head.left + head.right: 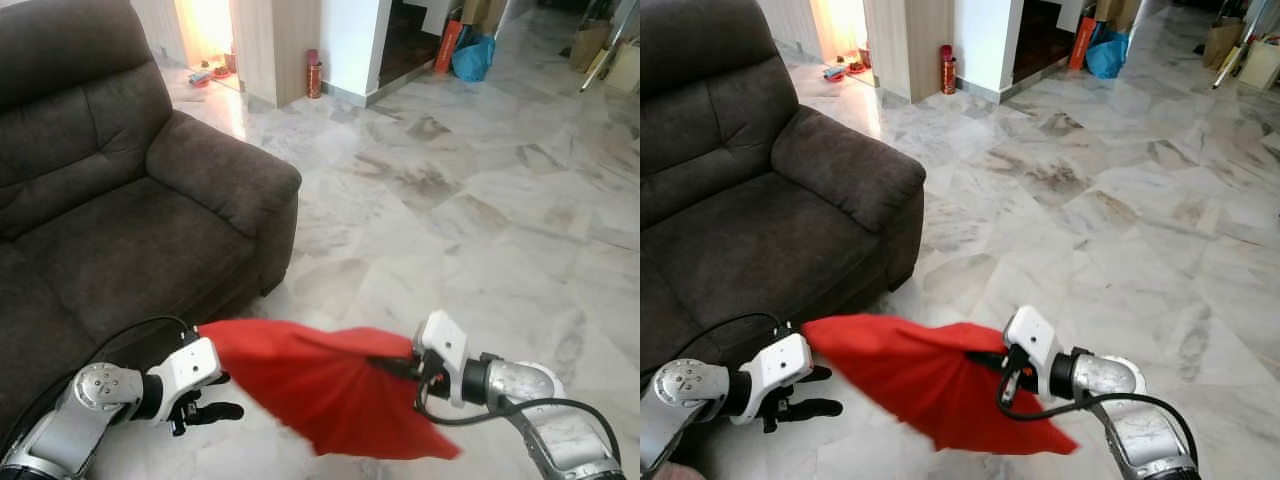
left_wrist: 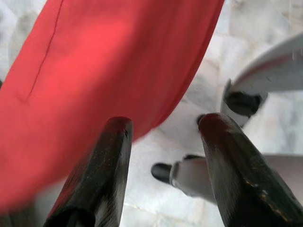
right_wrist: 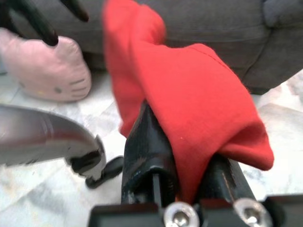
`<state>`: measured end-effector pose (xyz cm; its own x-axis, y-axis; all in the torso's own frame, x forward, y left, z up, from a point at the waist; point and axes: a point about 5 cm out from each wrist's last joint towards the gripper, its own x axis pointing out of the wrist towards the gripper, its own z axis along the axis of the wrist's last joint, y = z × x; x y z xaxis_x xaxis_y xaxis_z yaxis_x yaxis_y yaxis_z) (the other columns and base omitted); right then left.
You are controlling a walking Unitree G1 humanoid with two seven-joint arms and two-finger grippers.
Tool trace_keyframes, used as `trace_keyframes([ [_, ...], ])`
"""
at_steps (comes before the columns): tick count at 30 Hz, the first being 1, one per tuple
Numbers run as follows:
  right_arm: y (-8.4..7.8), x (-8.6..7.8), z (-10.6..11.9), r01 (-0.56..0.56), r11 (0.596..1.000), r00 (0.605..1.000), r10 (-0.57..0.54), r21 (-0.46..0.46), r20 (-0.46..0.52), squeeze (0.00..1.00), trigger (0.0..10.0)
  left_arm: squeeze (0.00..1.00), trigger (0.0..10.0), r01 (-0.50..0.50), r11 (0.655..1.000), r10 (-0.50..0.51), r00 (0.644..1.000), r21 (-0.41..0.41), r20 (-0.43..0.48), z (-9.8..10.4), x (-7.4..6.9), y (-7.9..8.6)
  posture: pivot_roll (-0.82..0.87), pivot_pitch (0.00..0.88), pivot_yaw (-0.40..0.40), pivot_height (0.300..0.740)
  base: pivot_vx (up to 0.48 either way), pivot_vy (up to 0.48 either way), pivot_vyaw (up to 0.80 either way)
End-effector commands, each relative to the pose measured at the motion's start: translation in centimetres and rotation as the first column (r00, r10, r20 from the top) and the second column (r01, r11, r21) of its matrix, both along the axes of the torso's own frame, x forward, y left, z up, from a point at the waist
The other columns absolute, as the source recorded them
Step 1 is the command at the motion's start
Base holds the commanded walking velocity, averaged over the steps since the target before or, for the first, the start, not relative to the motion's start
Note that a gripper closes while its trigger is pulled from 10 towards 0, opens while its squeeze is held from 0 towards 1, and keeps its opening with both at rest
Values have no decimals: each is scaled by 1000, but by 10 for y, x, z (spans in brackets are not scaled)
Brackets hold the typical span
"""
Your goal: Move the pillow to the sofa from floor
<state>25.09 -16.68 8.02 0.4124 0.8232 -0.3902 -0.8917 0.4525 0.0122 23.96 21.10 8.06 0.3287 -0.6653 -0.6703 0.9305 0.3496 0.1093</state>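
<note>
A red cloth (image 1: 320, 385) hangs just above the marble floor in front of me, pinched at its right side by my right gripper (image 1: 392, 366), which is shut on its fabric (image 3: 199, 109). My left gripper (image 1: 222, 395) is at the cloth's left corner with its fingers (image 2: 106, 161) open, and the red cloth (image 2: 104, 71) lies just beyond them, not clamped. The dark grey sofa (image 1: 110, 230) stands at my left, its seat cushion higher than the cloth.
A pink plush cushion (image 3: 47, 71) lies on the floor by the sofa's base. The sofa armrest (image 1: 225, 170) juts out to the right. Far back are a red bottle (image 1: 314, 78), a blue bag (image 1: 472, 55) and cardboard boxes (image 1: 590, 45). Open marble floor (image 1: 480, 230) spreads right.
</note>
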Motion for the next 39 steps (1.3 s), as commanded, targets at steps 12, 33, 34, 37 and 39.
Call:
trace_keyframes([
  [12,14,-3,25,-119,992,990,115,39,82,0,10000,0,10000,162,987,-162,986,10,-27,35,-10,10,78,28,-55,740,0,0,0],
  [33,14,-14,30,-220,975,974,218,22,64,0,10000,0,10000,142,972,-157,985,187,67,0,-9,16,74,29,-57,740,0,0,0],
  [34,15,-15,30,-239,971,970,238,13,59,0,10000,0,10000,118,977,-142,981,179,131,3,-3,16,74,29,-58,740,0,0,0],
  [37,14,-16,29,-258,966,965,258,0,50,0,10000,0,10000,86,983,-120,969,161,216,10,8,15,78,26,-60,740,0,0,0],
  [39,14,-17,28,-266,964,963,266,-9,47,0,10000,0,10000,86,983,-121,966,160,228,12,10,16,77,24,-59,740,0,0,0],
])
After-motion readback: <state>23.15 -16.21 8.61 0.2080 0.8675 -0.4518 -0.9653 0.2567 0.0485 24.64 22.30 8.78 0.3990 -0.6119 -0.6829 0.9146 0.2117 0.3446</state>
